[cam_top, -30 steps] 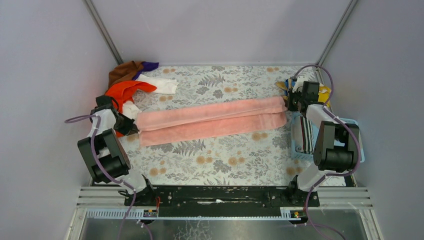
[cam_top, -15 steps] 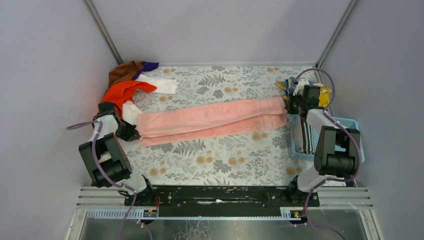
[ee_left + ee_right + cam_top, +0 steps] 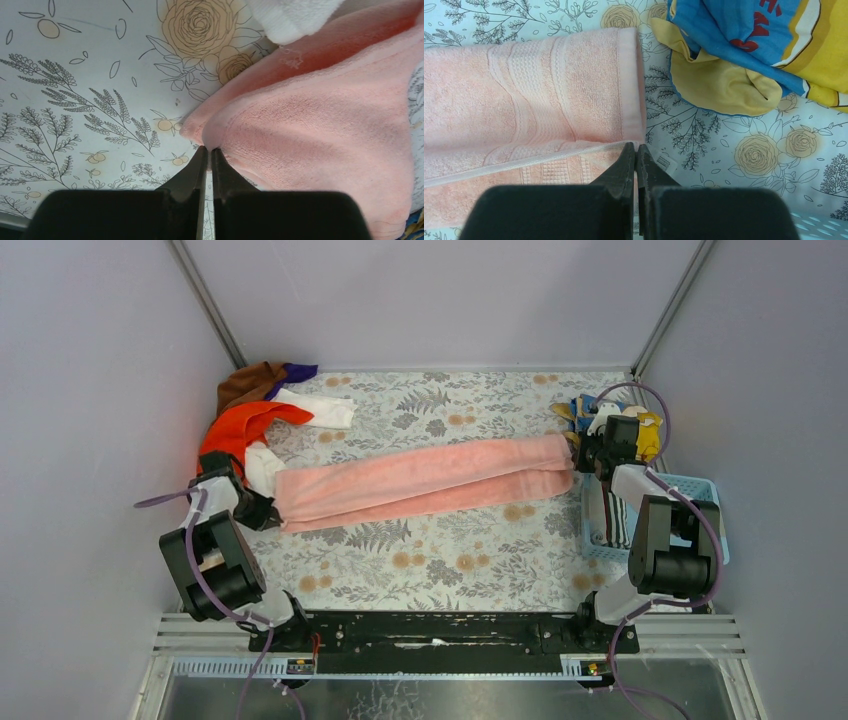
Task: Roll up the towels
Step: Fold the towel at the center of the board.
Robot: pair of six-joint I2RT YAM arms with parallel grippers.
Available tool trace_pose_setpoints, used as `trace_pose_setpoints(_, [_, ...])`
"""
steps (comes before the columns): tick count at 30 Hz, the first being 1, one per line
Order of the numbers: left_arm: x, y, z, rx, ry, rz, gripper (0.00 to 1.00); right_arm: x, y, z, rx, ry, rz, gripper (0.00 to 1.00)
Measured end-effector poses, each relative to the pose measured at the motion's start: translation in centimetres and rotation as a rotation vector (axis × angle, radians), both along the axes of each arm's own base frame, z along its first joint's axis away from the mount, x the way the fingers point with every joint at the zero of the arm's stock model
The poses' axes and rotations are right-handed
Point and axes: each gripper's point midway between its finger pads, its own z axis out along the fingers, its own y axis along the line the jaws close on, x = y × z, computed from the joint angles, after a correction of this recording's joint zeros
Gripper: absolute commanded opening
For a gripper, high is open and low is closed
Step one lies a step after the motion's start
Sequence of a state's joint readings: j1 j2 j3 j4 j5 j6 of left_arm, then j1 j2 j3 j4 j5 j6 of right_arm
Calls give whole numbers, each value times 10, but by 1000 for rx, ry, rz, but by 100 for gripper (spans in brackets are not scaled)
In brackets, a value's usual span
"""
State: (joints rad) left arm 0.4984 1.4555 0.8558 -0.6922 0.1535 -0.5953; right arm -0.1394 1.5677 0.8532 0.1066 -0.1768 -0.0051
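Observation:
A long pink towel [image 3: 420,480] lies folded lengthwise across the flowered tablecloth, stretched from left to right. My left gripper [image 3: 268,510] is shut on the towel's left end; in the left wrist view the pinched corner [image 3: 207,145] sits between the closed fingertips, the towel [image 3: 320,125] spreading to the right. My right gripper [image 3: 578,455] is shut on the towel's right end; in the right wrist view the edge [image 3: 636,144] is pinched between the fingertips, the folded towel [image 3: 534,90] to the left, its label beside them.
A pile of orange, brown, purple and white cloths [image 3: 265,405] lies at the back left. A blue and yellow cloth [image 3: 640,425] lies at the back right, also in the right wrist view [image 3: 754,45]. A blue basket [image 3: 708,485] with a striped towel stands at the right edge.
My left gripper has moved toward the near edge, dragging the pink towel's left end with it. The towel now lies more tautly, and its two layers sit closer together.

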Motion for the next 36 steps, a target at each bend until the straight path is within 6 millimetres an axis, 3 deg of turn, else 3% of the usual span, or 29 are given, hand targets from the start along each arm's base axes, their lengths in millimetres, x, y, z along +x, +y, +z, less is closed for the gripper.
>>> trace_pose_setpoints(10, [-4, 0, -8, -3, 30, 2, 5, 0, 6, 0, 22, -19, 21, 4])
trace_pose_setpoints(20, [-6, 3, -9, 14, 39, 0, 12, -16, 15, 1, 49, -8, 55, 9])
trace_pose_setpoints(27, [-6, 7, -5, 38, 32, 5, 0, -28, 15, 11, 41, -31, 48, 5])
trace_pose_setpoints(36, [0, 11, 2, 51, 14, 4, 0, -28, 7, 33, 5, -89, 12, 4])
